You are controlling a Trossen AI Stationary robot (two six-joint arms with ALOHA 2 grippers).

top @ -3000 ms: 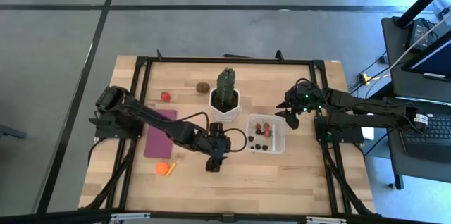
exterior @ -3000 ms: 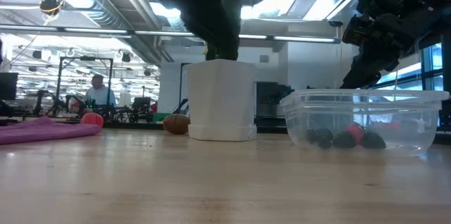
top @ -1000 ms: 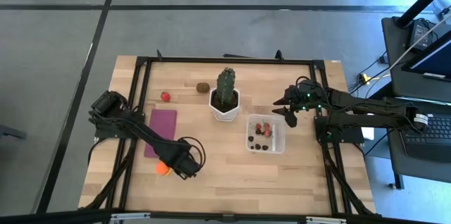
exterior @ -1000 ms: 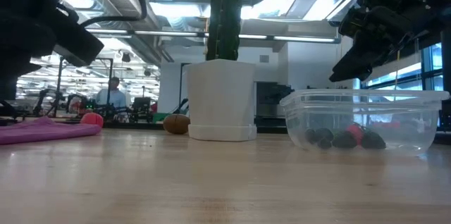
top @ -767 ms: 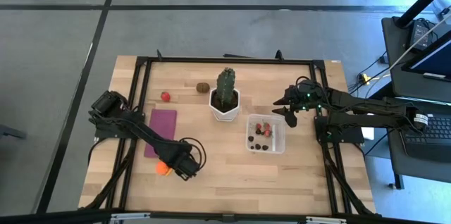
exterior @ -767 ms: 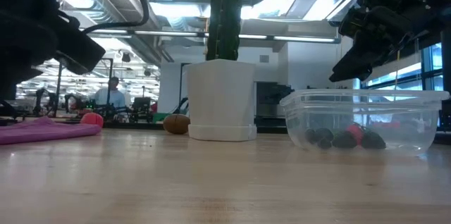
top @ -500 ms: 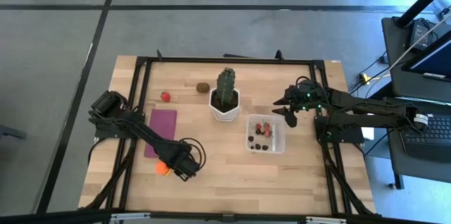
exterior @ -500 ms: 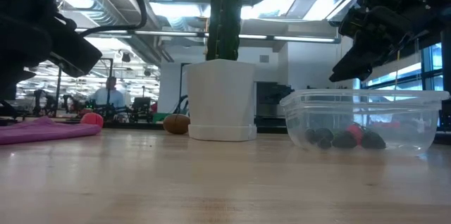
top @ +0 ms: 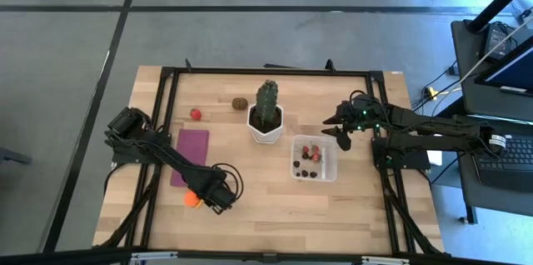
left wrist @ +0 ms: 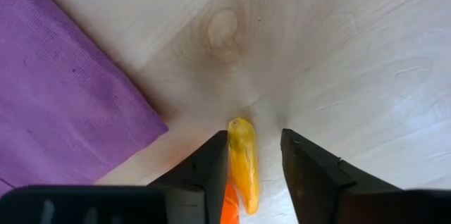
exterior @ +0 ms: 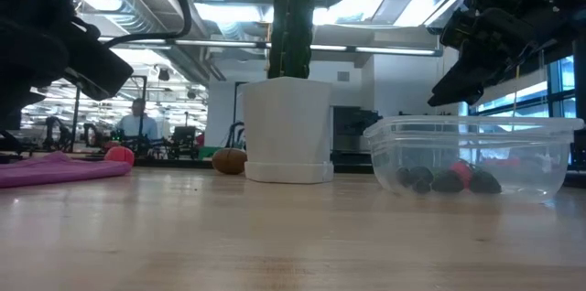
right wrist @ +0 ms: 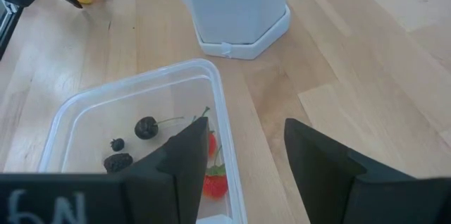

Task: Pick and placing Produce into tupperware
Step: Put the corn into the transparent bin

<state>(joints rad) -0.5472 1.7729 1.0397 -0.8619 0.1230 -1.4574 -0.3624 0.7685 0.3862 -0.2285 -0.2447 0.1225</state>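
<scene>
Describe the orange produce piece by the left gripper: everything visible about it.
The orange piece is a round, deep-orange toy, with a separate small, elongated yellow-orange piece beside it, plastic by its look. It lies on the wooden table near a corner of the purple mat, apart from it. The left gripper is down over the yellow-orange piece, one dark finger on each side, jaws open. From above, only part of the orange piece shows beside the gripper. Whether the fingers touch it cannot be told.
</scene>
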